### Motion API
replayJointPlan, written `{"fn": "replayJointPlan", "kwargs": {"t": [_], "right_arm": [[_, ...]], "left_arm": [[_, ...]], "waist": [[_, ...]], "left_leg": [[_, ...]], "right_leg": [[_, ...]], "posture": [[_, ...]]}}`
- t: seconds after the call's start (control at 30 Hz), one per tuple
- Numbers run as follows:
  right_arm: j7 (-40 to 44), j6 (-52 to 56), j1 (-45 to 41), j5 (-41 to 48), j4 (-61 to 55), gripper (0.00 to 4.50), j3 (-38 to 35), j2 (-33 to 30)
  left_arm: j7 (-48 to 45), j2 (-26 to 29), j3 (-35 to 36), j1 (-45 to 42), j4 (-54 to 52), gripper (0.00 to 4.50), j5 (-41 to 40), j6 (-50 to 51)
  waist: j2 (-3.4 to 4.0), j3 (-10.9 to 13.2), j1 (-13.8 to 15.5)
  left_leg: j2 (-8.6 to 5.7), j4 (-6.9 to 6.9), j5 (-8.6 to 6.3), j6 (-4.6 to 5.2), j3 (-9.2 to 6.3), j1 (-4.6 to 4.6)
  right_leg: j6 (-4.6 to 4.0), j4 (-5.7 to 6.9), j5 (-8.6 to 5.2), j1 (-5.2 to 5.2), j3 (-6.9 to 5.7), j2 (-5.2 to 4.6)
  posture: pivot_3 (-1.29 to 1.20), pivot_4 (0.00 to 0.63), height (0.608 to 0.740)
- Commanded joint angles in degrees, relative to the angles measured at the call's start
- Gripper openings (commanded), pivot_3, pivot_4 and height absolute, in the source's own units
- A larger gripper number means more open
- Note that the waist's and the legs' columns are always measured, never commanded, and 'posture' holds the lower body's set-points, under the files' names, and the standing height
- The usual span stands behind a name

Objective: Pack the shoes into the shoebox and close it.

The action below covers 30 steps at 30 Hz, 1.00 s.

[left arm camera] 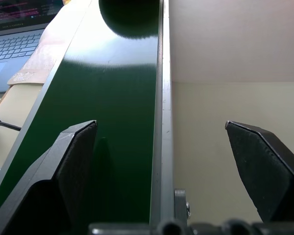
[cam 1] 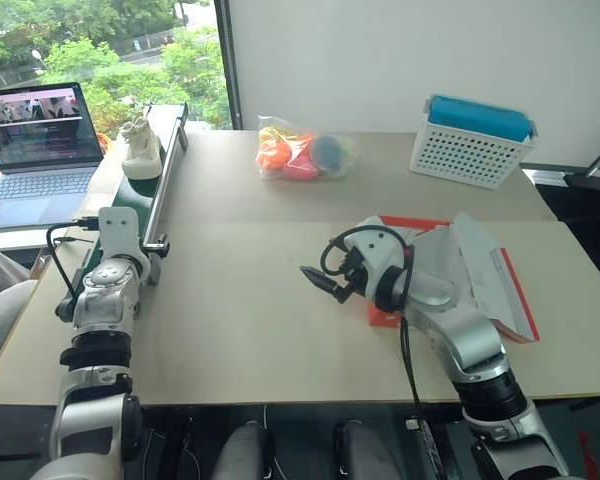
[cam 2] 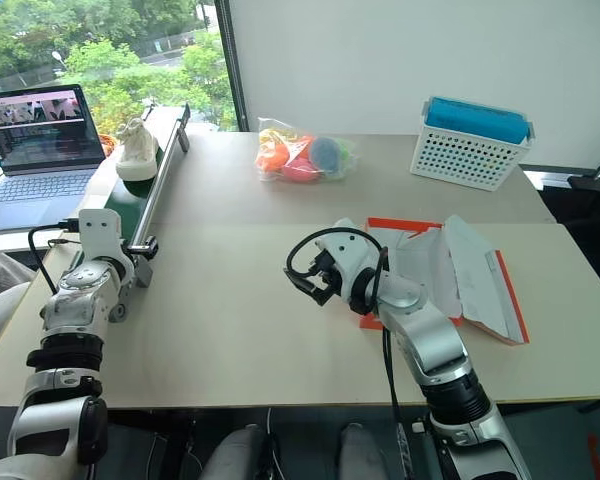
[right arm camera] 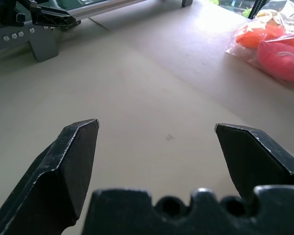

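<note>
Left wrist view: left gripper jaws spread wide, nothing held; between them a dark green conveyor belt with a grey metal side rail, running ahead of the jaws. A dark rounded shape at the belt's far end is cut off, not identifiable here. Head view resolves it: one cream knit sneaker on the belt, well ahead of the left jaws. Right gripper jaws also wide, empty, over bare beige worktop. Orange-red cardboard shoebox lies behind the right jaws, lid open, largely hidden by the arm; contents unclear beyond white paper.
</note>
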Motion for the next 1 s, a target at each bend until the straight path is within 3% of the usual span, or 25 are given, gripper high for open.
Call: {"fn": "replayJointPlan", "kwargs": {"t": [0.03, 1.0], "right_arm": [[0.27, -2.44, -0.65, -0.79, -0.1, 4.47, -1.13, 0.25], [-0.81, -4.66, -0.78, -3.03, 3.0, 4.47, -3.19, 2.47]], "left_arm": [[0.49, 2.63, 1.04, -1.75, -1.02, 4.5, 0.7, -0.2], [2.02, 0.81, 0.01, -2.83, -3.48, 4.5, 0.21, 0.23]], "waist": [[0.0, 0.0, -0.08], [-0.04, 0.02, 0.65]], "left_leg": [[0.0, -0.01, 0.01, -0.01, 0.0, -0.01], [-0.02, 0.0, 0.03, -0.05, 0.0, -0.1]], "right_leg": [[0.0, 0.0, 0.0, -0.02, 0.0, 0.01], [-0.02, -0.01, 0.01, -0.08, -0.02, -0.04]], "posture": [[0.0, 0.15, 0.705], [0.0, 0.15, 0.705]]}}
